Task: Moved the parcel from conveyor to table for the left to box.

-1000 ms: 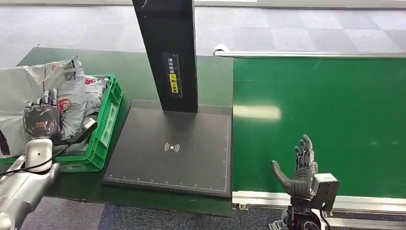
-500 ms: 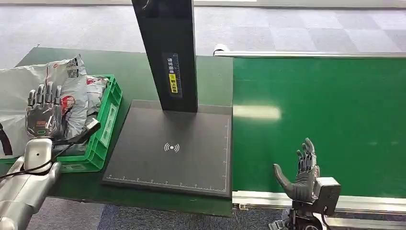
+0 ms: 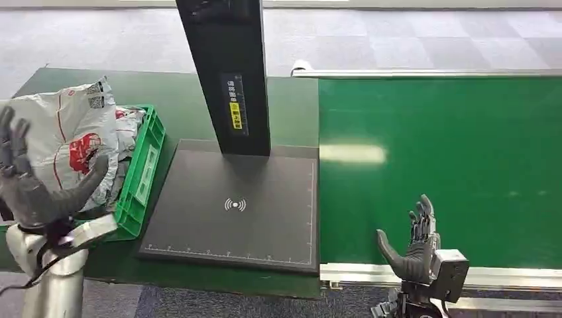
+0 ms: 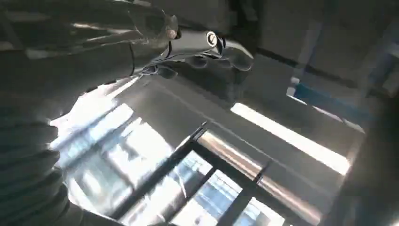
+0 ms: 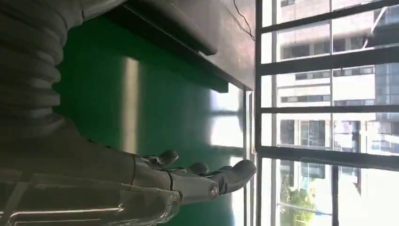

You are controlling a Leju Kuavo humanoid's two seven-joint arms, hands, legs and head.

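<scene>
Parcel (image 3: pixel 73 142) lies in the green crate (image 3: pixel 142 179), left of frame, on the desk (image 3: pixel 291 112). Left hand (image 3: pixel 33 185) raised beside it, released. Right hand (image 3: pixel 411 248) spread, holding nothing, lower right by the conveyor (image 3: pixel 450 152). Judged: boxing done; next, await another parcel.

L hand (image 3: pixel 30 189), dark grey on silver arm: raised upright, palm open, fingers (image 3: pixel 12 136) spread, thumb out, holding nothing. R hand (image 3: pixel 412 245), dark grey: upright, low, fingers (image 5: pixel 221 176) straight together, thumb apart, empty.
</scene>
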